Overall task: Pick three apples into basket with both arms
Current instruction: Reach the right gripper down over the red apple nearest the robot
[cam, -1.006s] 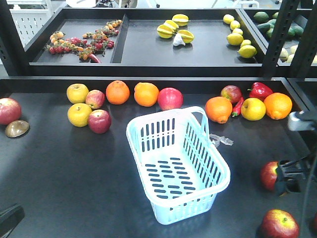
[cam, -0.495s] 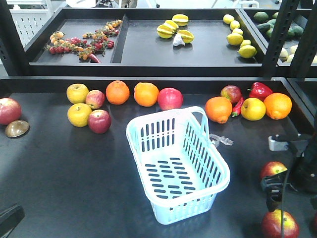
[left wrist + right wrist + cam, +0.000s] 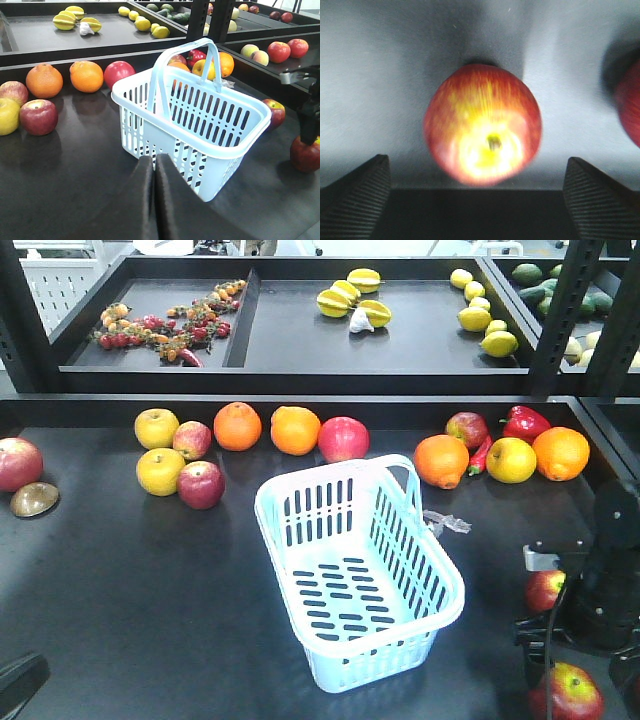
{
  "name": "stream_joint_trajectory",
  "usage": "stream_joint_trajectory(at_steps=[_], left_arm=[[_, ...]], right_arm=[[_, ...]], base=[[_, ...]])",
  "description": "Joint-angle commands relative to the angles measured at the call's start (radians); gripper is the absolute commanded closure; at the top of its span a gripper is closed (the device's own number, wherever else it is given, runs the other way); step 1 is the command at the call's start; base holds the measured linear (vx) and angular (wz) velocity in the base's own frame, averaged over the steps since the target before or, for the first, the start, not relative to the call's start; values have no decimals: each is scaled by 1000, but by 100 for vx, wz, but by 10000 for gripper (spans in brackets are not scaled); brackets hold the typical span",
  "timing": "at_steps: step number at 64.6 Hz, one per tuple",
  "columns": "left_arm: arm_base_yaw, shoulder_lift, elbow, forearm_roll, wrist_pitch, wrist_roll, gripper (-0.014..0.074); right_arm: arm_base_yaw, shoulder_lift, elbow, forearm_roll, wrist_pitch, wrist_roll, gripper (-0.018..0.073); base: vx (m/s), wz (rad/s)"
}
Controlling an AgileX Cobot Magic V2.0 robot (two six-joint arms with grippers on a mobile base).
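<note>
Where the right wrist camera looks straight down, the right gripper point(image 3: 479, 200) has its jaws spread wide, with a ribbed fingertip point(image 3: 355, 200) in each lower corner. An apple point(image 3: 482, 125) lies stem-up on the table between them, touched by neither, so nothing is held. A second apple point(image 3: 630, 105) cuts in at the right edge; the picture is blurred.

The front view hides those jaws behind the right arm point(image 3: 605, 585). It does place the arm at the table's near right corner, between a near apple point(image 3: 570, 692) and a far apple point(image 3: 545, 590). The near one lies under the jaws.

The left wrist view shows the left gripper point(image 3: 152, 200). It sits low, its fingers pressed together on nothing, pointing at the basket point(image 3: 200, 135) across a strip of open table.

The basket stands mid-table, skewed to the edges, with its handle point(image 3: 165, 75) upright. In the front view its slotted floor point(image 3: 335, 600) shows bare from wall to wall. A gap of tabletop parts its right wall from the two apples. To its left the table point(image 3: 150, 590) lies open up to a red apple point(image 3: 200, 485) among yellow apples point(image 3: 158, 470).

Oranges point(image 3: 237, 426) and a pepper point(image 3: 525, 422) line the back edge. In the shelf trays beyond lie starfruit point(image 3: 350, 295) and lemons point(image 3: 480, 312).
</note>
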State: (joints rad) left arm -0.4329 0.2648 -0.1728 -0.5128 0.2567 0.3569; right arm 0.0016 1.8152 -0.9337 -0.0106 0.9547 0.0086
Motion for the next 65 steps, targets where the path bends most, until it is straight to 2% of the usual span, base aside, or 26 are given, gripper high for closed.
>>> stream_joint_trajectory(at_steps=[1,30,38,52,65], left_arm=[[-1,8,-23,-18,-64,-8,604],[-1,8,-23,-18,-64,-8,604],[-1,8,-23,-18,-64,-8,604],[-1,8,-23,-18,-64,-8,604],[-1,8,-23,-18,-64,-8,604]], right_arm=[[0,-3,-19,-7,-6,7,-96],[0,127,-19,-38,-60,22,-83],[0,131,-19,-38,-65,21,-55],[0,130,-19,-36,-40,21,111],[0,34,-19,-33,-40,15,324]], base=[[0,0],[0,0],[0,0],[0,0],[0,0]])
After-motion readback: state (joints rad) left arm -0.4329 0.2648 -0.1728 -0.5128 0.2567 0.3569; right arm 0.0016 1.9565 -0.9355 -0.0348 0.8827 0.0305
